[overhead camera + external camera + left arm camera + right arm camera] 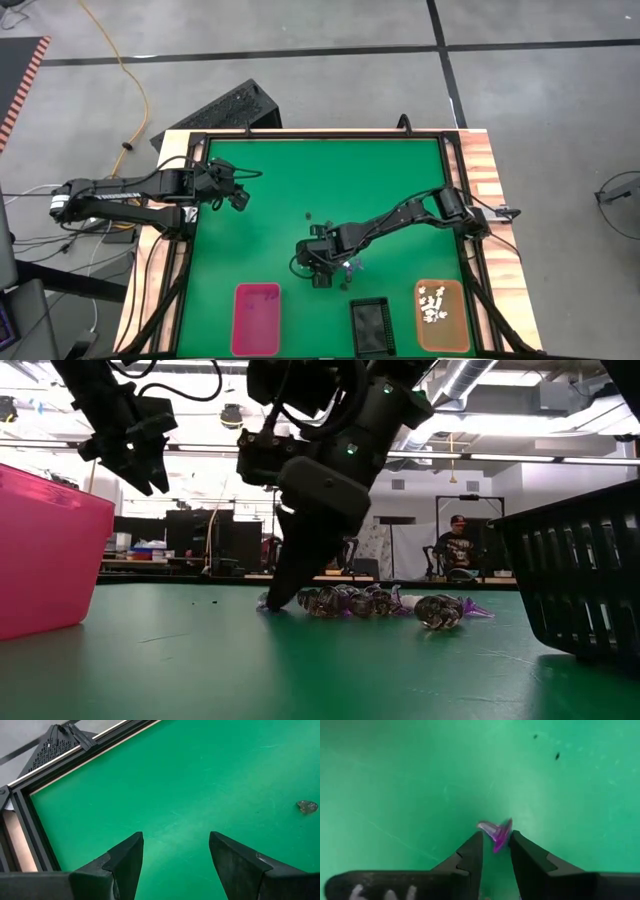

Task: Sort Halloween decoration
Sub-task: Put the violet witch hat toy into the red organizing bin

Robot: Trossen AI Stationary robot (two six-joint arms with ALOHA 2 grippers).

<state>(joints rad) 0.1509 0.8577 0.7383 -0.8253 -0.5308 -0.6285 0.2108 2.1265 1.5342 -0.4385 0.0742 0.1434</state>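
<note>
I count three trays: one pink tray [256, 318], one black tray [371, 325], one orange tray [441, 315]. Two arms.

Bare green mat [380, 190] lies open across the table's far and middle parts; the near edge is blocked by the pink tray [256, 319], black tray [372, 326] and orange tray [441, 315], with gaps between; purple trinkets [385, 602] and the right arm [400, 218] crowd the middle near them.
</note>
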